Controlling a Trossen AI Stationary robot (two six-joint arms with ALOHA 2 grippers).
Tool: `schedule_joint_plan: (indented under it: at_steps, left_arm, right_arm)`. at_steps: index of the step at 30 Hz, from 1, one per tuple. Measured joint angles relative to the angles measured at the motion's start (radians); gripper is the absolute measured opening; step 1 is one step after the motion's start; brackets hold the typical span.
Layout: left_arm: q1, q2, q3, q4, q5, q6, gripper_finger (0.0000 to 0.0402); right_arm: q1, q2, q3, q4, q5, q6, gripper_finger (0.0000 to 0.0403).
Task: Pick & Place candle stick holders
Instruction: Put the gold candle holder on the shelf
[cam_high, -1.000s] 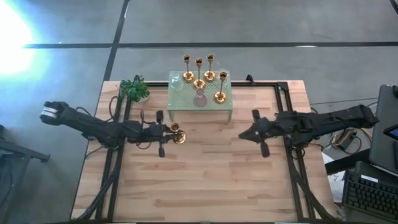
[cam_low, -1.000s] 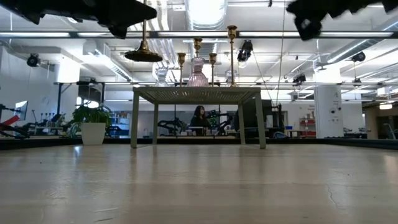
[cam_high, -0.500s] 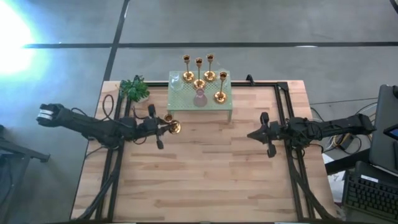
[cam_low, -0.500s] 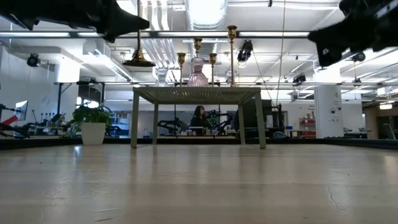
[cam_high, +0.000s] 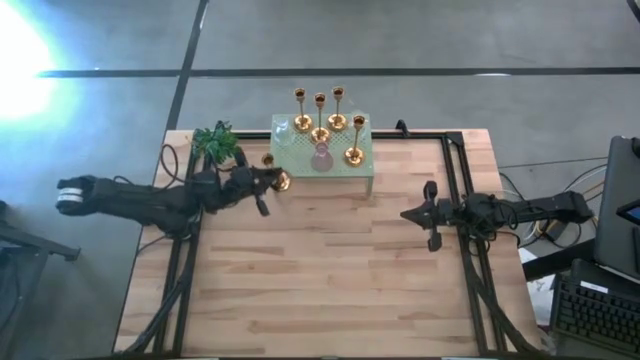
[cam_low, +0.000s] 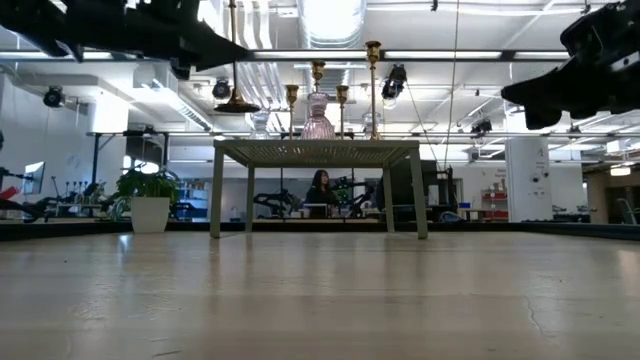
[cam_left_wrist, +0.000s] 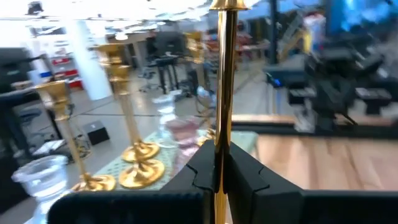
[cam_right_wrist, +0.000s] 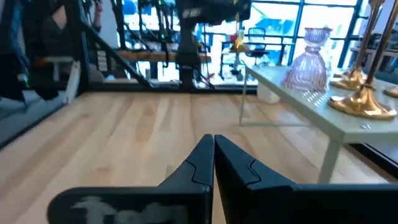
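My left gripper is shut on a gold candle stick holder beside the near left corner of the small pale green table. In the low view the holder's round base hangs higher than that table's top. Several more gold holders stand on their round bases on the green table, and they also show in the left wrist view. My right gripper is shut and empty over the wooden table's right part, off the surface. My left gripper pinches the holder's thin stem between its two fingers, some way above the base. The fingers come level from the table's left and lie across the stem. The holder stands upright, cup end up, lifted clear of the table.
A pink glass vase and a clear glass stand on the green table among the holders. A small green plant stands at the far left, close behind my left arm. Black rails run along both sides of the wooden table.
My left gripper has carried the candle stick holder toward the table's far edge, up to the green table's near left corner; the holder has stayed upright and clear of the table. My right gripper has drawn back toward the table's right edge and gone lower.
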Motion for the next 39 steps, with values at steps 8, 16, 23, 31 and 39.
schedule_joint_plan:
  at_steps: [8, 16, 23, 31, 39]
  left_arm:
    - [0.114, 0.041, 0.007, 0.033, 0.005, -0.097, 0.0019]
    - [0.165, 0.126, 0.134, -0.101, 0.051, -0.106, 0.0019]
    - [0.187, 0.191, 0.217, -0.114, 0.043, -0.111, 0.0019]
    - [0.232, 0.223, 0.223, -0.108, 0.012, -0.179, 0.0019]
    - [0.244, 0.280, 0.222, -0.038, 0.013, -0.164, 0.0019]
  right_arm:
    - [-0.001, -0.051, -0.002, -0.108, 0.032, -0.049, 0.0008]
    - [-0.002, -0.051, -0.001, -0.102, 0.089, -0.129, 0.0008]
    - [-0.002, -0.050, -0.001, -0.102, 0.089, -0.090, 0.0008]
    - [-0.002, -0.051, -0.001, -0.102, 0.089, -0.089, 0.0008]
    - [-0.002, -0.049, -0.001, -0.103, 0.088, -0.089, 0.0008]
